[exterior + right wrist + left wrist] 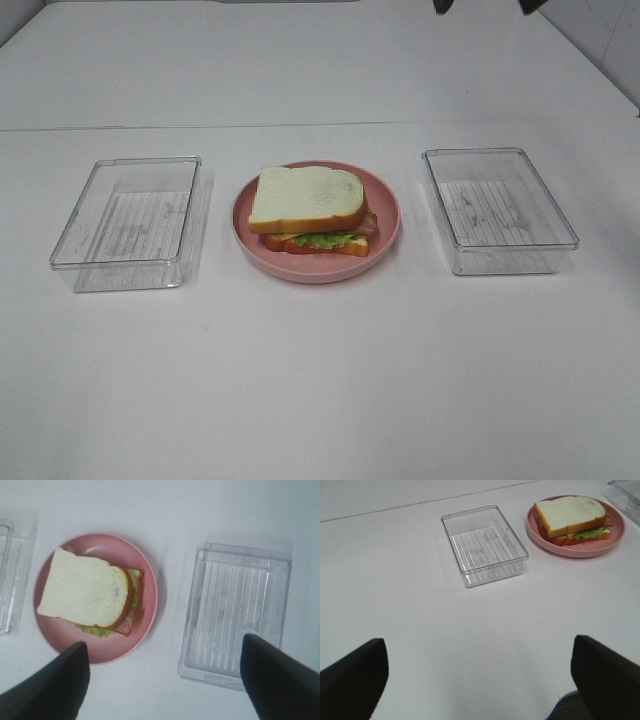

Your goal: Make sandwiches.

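Observation:
One stacked sandwich (305, 205) lies on the round pink plate (385, 235) at the table's middle: white bread with orange-brown crust on top, then green lettuce, yellow cheese and brown-red bacon showing at the edges. My right gripper (164, 642) hangs open high over the table between the plate (145, 630) and the right tray, holding nothing. Only dark bits of it show at the top edge of the high view. My left gripper (477, 645) is open and empty over bare table, well short of the left tray, with the sandwich (570, 514) beyond it.
A clear rectangular tray (130, 215) stands empty left of the plate and another clear tray (498, 205) stands empty on its right. The white table (320, 380) runs wide in front, and a seam crosses it behind the trays.

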Robot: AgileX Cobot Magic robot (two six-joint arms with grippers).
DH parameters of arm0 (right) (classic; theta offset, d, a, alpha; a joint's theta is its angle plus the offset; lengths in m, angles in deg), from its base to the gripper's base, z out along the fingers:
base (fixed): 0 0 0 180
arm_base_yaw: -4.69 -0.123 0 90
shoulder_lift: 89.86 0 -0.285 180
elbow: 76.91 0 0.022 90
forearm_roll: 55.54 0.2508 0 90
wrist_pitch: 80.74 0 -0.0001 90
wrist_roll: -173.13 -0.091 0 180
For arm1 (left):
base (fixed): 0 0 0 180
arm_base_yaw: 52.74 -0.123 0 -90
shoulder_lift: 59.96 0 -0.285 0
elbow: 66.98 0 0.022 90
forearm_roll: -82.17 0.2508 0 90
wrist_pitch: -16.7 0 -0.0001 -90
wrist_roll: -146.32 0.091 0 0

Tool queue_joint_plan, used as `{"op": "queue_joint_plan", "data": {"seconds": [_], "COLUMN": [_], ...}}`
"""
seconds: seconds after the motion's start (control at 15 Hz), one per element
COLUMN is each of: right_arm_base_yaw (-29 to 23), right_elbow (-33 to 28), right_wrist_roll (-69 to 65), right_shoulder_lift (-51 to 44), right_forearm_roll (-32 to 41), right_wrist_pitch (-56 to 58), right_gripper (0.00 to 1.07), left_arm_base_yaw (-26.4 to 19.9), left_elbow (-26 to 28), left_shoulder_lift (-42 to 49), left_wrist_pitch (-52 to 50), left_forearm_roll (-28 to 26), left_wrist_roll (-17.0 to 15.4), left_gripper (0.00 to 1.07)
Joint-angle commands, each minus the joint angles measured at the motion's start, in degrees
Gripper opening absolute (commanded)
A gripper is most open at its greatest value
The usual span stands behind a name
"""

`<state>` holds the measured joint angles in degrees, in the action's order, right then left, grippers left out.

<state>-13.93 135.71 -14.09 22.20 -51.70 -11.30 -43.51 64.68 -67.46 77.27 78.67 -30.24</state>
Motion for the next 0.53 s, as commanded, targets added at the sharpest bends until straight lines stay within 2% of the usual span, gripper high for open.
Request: {"op": "queue_joint_plan", "data": {"seconds": [0.07,0.33,0.4,0.53], "right_arm_base_yaw": [-0.06,-0.06,-0.06,-0.06], "right_elbow": [-3.72,-19.82,-30.88,-42.00], "right_wrist_roll": [2.46,4.70,5.61,5.61], "right_shoulder_lift": [-7.05,-19.71,-27.90,-35.70], "right_forearm_roll": [-0.40,-0.63,-0.97,-1.15], "right_wrist_pitch": [4.53,4.53,4.41,4.35], "right_gripper": [0.78,0.78,0.78,0.78], "left_arm_base_yaw": [0.00,0.00,0.00,0.00], "left_elbow": [-0.29,-0.29,-0.29,-0.29], "left_shoulder_lift": [1.26,1.26,1.26,1.26], "left_wrist_pitch": [-0.63,-0.63,-0.63,-0.63], "left_forearm_roll": [-0.17,-0.17,-0.17,-0.17], "left_wrist_roll": [-0.46,-0.46,-0.46,-0.46], "left_gripper": [0.94,0.94,0.94,0.94]}}
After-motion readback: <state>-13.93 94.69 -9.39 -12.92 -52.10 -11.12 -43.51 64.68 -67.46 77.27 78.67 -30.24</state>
